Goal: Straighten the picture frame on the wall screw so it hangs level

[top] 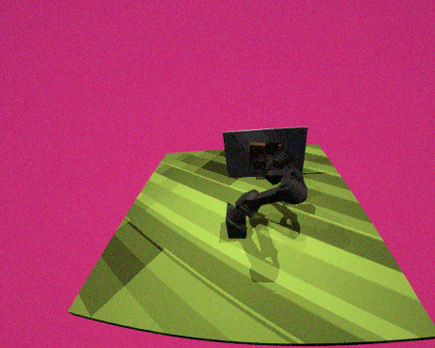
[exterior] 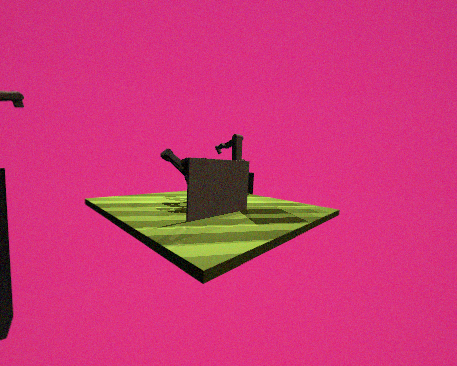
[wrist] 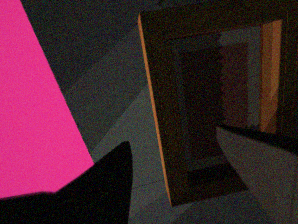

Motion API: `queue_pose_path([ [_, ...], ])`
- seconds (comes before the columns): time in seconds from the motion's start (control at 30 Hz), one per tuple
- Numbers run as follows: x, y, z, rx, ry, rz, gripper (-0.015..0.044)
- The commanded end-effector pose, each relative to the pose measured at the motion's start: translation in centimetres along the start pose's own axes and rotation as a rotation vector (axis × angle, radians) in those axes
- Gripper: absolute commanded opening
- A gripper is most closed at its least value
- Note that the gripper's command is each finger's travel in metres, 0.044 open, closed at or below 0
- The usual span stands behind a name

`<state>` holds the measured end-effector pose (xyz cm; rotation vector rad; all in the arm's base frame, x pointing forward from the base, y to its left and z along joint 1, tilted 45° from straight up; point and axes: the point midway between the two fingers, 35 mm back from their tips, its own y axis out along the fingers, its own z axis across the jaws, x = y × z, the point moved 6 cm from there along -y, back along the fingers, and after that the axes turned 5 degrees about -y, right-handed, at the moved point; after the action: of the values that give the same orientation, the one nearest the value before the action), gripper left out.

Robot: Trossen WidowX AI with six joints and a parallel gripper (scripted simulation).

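My jaws (top: 271,148) stand partly open, gripping nothing. The frame (top: 256,150) (wrist: 156,110) is against the dark wall (top: 239,157) (exterior: 216,187) (wrist: 112,117), which rises from the green table (top: 185,295) (exterior: 204,257); my arm (top: 270,194) hides part of both from above.

Kind of place: a bare robot test setup; no home, shop or office can be told from it
Surroundings: flat, plain pink on every side, in all three views
Work surface: a green slab (top: 189,295) (exterior: 204,250) with straight edges, banded in light and dark
Upright panel: a plain dark gray board (top: 239,162) (exterior: 216,187) (wrist: 115,125) standing on the slab, serving as the wall
Equipment: a jointed black robot arm (top: 270,194) (exterior: 174,161) on the slab, beside the board
Lighting: dim on the board, with hard-edged shadows across the slab
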<state>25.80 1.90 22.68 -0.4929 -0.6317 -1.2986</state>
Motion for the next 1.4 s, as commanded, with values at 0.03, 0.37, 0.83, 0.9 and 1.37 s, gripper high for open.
queue_pose_path([
  [0.03,-0.4,2.1,-0.2,0.000,-0.004,-0.002,0.0260],
  [0.37,-0.4,2.1,-0.2,0.000,-0.004,-0.002,0.0260],
  [0.83,-0.3,3.7,-0.1,0.001,-0.004,-0.003,0.0260],
  [0.9,-0.3,4.1,-0.1,0.001,-0.004,-0.003,0.0260],
  [1.37,-0.4,6.1,-0.2,0.002,-0.004,-0.003,0.0260],
])
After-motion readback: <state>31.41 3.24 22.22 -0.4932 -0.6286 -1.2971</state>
